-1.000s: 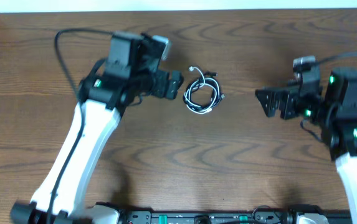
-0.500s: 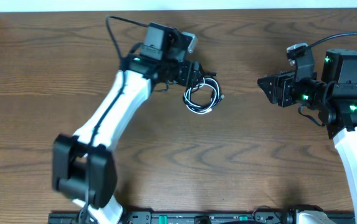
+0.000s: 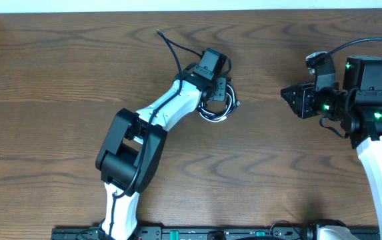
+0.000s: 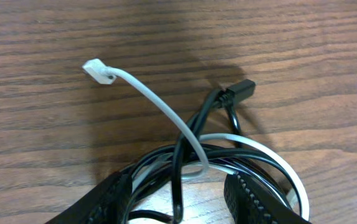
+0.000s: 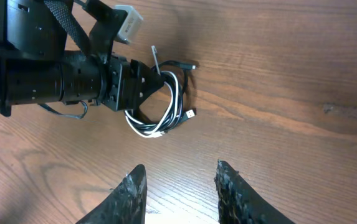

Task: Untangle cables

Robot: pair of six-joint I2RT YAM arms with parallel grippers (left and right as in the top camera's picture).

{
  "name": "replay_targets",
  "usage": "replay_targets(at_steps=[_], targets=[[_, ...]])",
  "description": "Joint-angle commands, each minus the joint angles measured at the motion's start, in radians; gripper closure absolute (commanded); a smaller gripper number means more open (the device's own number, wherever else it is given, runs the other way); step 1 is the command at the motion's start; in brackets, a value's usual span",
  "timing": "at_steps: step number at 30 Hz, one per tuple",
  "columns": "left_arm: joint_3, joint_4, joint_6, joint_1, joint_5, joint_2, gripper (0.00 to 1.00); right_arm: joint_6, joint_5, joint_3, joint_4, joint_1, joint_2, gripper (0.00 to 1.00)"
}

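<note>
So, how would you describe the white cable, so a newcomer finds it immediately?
On the wooden table, look near the middle, where the left tool hangs over a small coil of cords. The white cable is the pale one crossing over the black cable, its white plug reaching out of the coil.

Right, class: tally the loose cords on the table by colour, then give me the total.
White cord: 1
Black cord: 1
Total: 2
</note>
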Motion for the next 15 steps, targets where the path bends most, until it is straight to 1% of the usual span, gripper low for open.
replay_targets(at_steps=[1,2,3,5,8,12,13,14,15], targets=[[0.018,0.003,-0.016,0.002,-0.047,0.018,0.53,-0.008,0.005,0.018,-0.004,-0.013,0.003,0.71],[0.018,0.006,-0.017,0.002,-0.049,0.018,0.54,-0.008,0.005,0.018,-0.004,-0.013,0.003,0.72],[0.018,0.01,-0.017,0.001,-0.058,0.02,0.59,-0.008,0.005,0.018,-0.004,-0.013,0.004,0.73],[0.018,0.018,-0.017,0.001,-0.057,0.025,0.61,-0.008,0.005,0.018,-0.005,-0.013,0.003,0.74],[0.018,0.023,-0.017,-0.003,-0.057,0.053,0.68,-0.008,0.005,0.018,-0.008,-0.013,0.004,0.74],[0.018,0.031,-0.017,-0.008,-0.057,0.085,0.73,-0.008,0.005,0.018,-0.008,-0.013,0.004,0.74],[0.018,0.032,-0.017,-0.009,-0.057,0.09,0.78,-0.008,0.005,0.018,-0.008,-0.013,0.004,0.74],[0.018,0.032,-0.017,-0.009,-0.057,0.092,0.89,-0.008,0.005,0.018,-0.008,-0.013,0.005,0.75],[0.018,0.034,-0.017,-0.009,-0.057,0.091,0.92,-0.008,0.005,0.018,-0.008,-0.013,0.005,0.75]])
